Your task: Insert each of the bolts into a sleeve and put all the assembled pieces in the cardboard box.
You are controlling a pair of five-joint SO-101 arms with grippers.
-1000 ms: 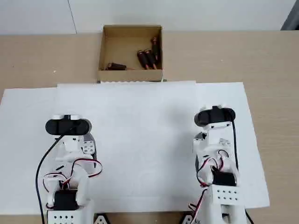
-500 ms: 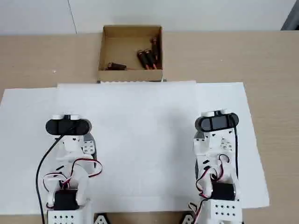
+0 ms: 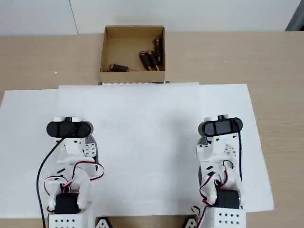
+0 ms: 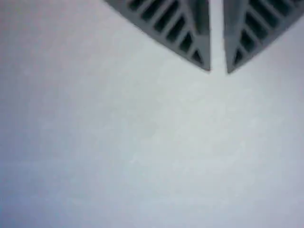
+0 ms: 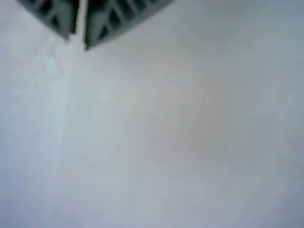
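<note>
The cardboard box (image 3: 124,47) stands at the far middle of the table. Several dark bolt-and-sleeve pieces (image 3: 151,58) lie in its right half, and one more (image 3: 118,68) rests against its near wall. The left arm (image 3: 69,129) and the right arm (image 3: 220,127) are folded back near their bases over the white paper. My left gripper (image 4: 218,69) hangs just above the bare paper, shut with nothing in it. My right gripper (image 5: 76,42) is likewise shut and empty above the paper.
A large white paper sheet (image 3: 147,137) covers the near part of the wooden table (image 3: 266,57). The box sits just past the sheet's far edge.
The right arm has drawn back toward its base and settled. The left arm has not moved.
</note>
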